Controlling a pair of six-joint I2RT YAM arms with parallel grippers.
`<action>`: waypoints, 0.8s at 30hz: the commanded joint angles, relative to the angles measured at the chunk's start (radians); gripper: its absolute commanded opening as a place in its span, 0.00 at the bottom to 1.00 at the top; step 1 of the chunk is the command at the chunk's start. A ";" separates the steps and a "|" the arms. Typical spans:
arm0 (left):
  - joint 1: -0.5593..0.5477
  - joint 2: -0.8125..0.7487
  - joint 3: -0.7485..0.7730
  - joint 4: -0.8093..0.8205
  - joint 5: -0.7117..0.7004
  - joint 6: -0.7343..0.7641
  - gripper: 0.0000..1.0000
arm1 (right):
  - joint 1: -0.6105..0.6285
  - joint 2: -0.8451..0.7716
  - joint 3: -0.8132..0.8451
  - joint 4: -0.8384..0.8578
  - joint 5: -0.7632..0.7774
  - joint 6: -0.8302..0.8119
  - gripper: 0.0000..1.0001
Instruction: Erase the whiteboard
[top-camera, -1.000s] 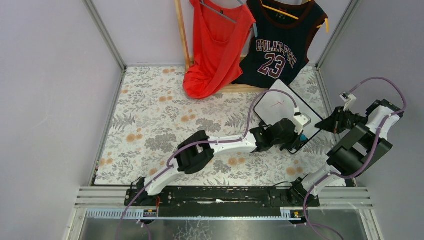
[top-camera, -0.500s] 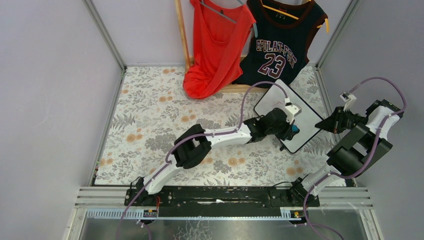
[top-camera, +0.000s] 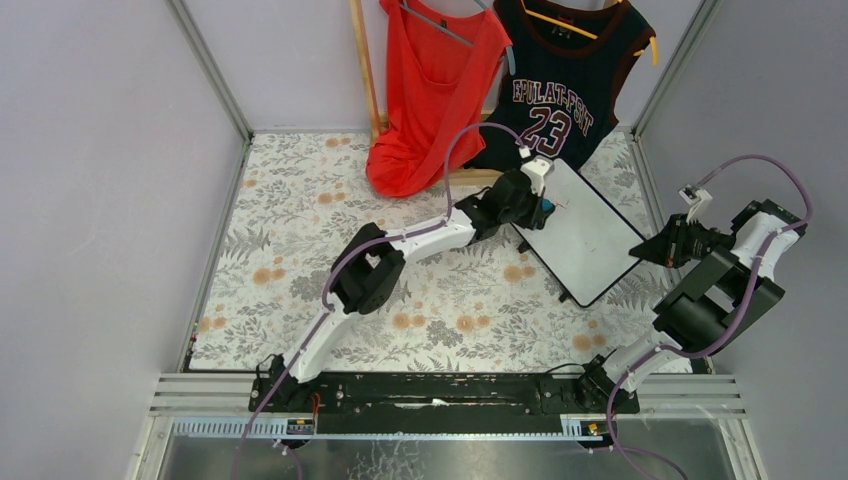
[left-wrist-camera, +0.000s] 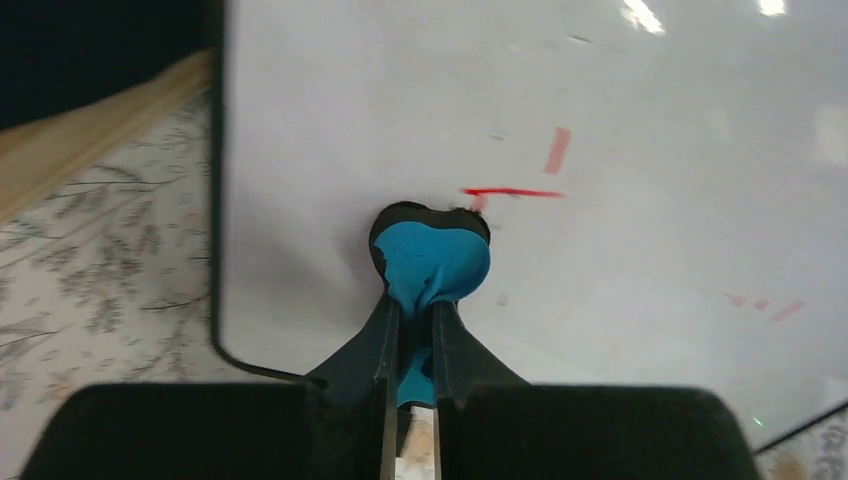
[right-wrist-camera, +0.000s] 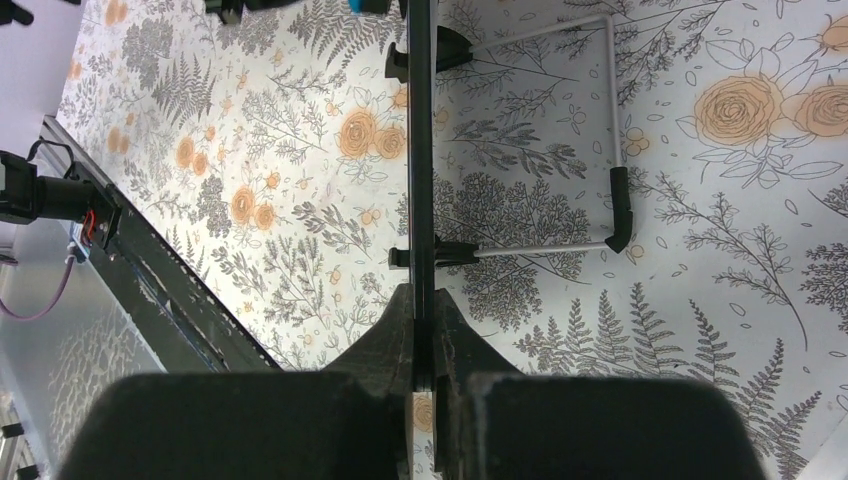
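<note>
Now, our left claw is clamped on the small blue foam eraser, pressed at the far-left corner of the flat white black-framed whiteboard, at far right of the floral-cloth table. Thin red marker strokes lie just past the eraser, off to the right. Right claw pinches the board's near-right edge. We reckon next wipe goes right, w/ left arm.

Bright, even light casts soft shadows, small glare spots dot the whiteboard, and wrist-view foregrounds blur.
</note>
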 joint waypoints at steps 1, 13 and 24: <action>0.009 -0.028 0.030 -0.010 -0.034 0.002 0.00 | 0.020 -0.025 -0.024 -0.036 0.138 -0.062 0.00; -0.157 0.014 0.104 -0.012 -0.020 0.022 0.00 | 0.023 -0.031 -0.024 -0.035 0.139 -0.054 0.00; -0.223 0.000 0.058 -0.012 -0.027 0.051 0.00 | 0.027 -0.032 -0.028 -0.035 0.134 -0.054 0.00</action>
